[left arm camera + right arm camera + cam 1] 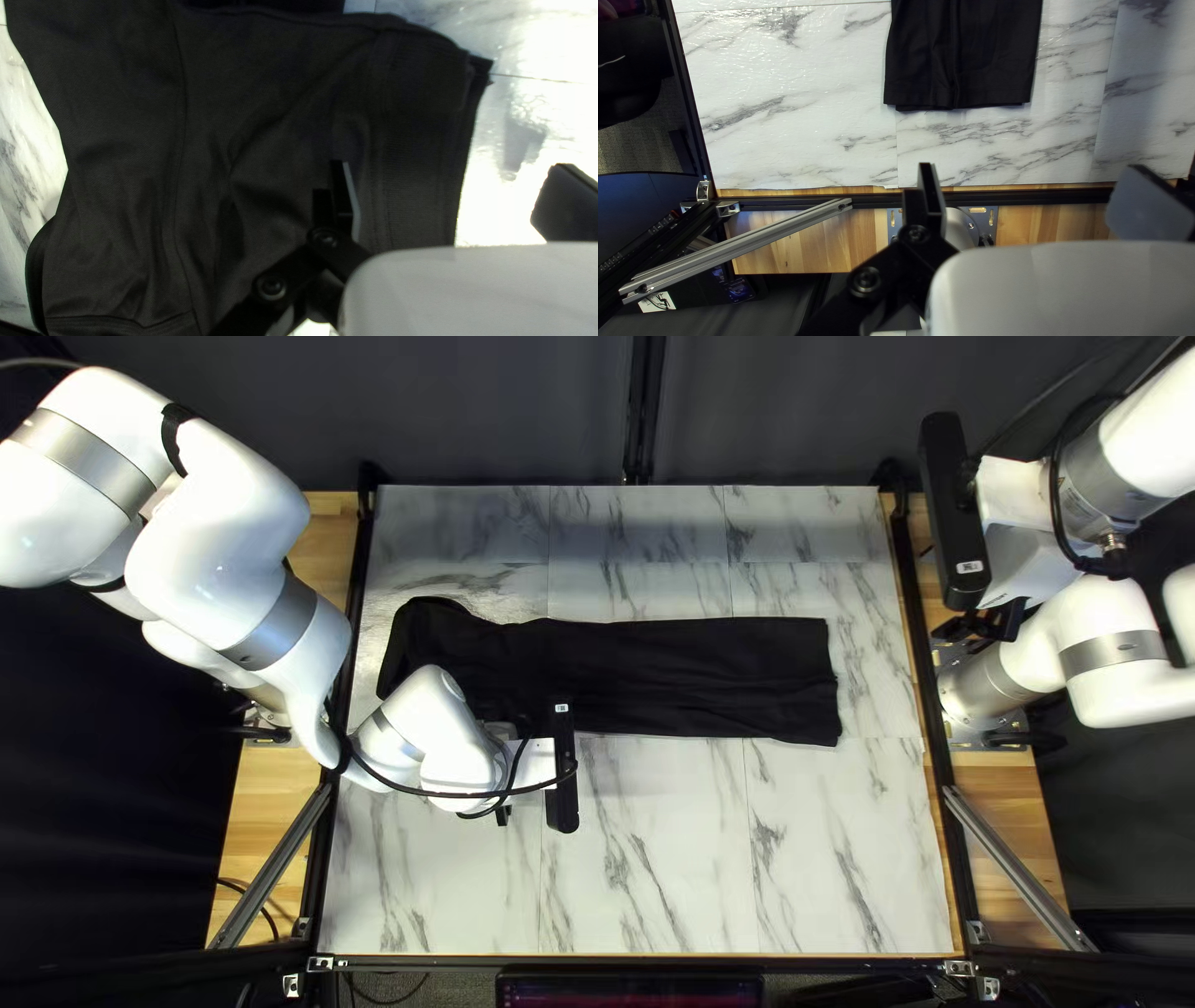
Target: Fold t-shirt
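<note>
Left gripper (533, 763) and right gripper (984, 625): fingers wide apart, empty. Folded black shirt (697, 678) on marbled tabletop (647, 871); dark curtain (809, 411) beyond far edge.

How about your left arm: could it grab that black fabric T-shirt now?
Probably yes: my left gripper is open, with one finger showing over the black fabric T-shirt and nothing visible in the way.
</note>
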